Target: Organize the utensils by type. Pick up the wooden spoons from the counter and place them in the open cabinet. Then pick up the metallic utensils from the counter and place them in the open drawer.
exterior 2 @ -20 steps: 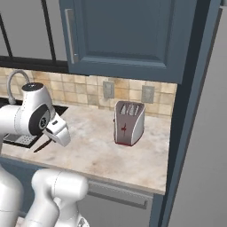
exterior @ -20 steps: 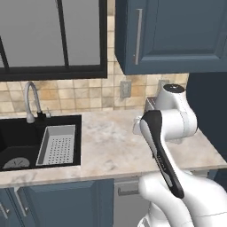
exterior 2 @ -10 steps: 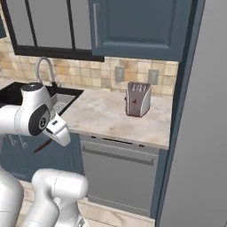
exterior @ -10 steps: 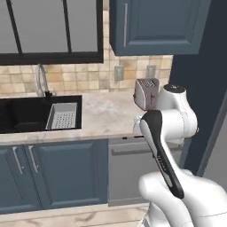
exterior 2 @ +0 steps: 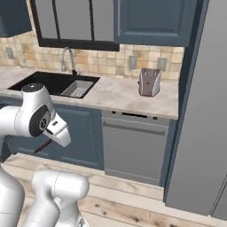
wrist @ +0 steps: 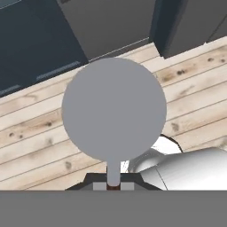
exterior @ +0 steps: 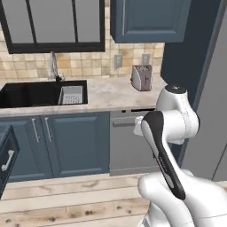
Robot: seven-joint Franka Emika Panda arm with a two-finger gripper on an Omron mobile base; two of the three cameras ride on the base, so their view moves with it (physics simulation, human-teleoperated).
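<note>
In the hand view, close to the camera, the gripper (wrist: 113, 186) is clamped on a short utensil (wrist: 114, 111): its thin stem rises between the two fingers and ends in a big round grey head that covers the middle of the picture. By its look this is the shorter one of the metallic utensils, so I judge that the second part of the task is in progress. Below and behind the head lies a wooden floor (wrist: 195, 88), with dark blue base cabinet fronts (wrist: 35, 40) beyond it. In the right base view the hand hangs low in front of the base cabinets, away from the counter (exterior 2: 119, 95), and something thin and dark sticks out under it, probably the handle. At the left edge of the left base view a dark blue drawer (exterior: 8, 155) stands pulled out, and the utensil is not yet in it; the hand is well apart from this drawer. Farther back, the counter carries a toaster (exterior: 142, 77) near the wall and a black sink (exterior: 40, 93) with a grey rack (exterior: 72, 94) inside. I see no wooden spoons and no fork on the visible part of the counter, but whether they are already put away I cannot tell, because the inside of the upper cabinet (exterior: 148, 20) is not shown and the door in view looks closed. What is left, at least, is to carry this utensil to the drawer and release it there.
</note>
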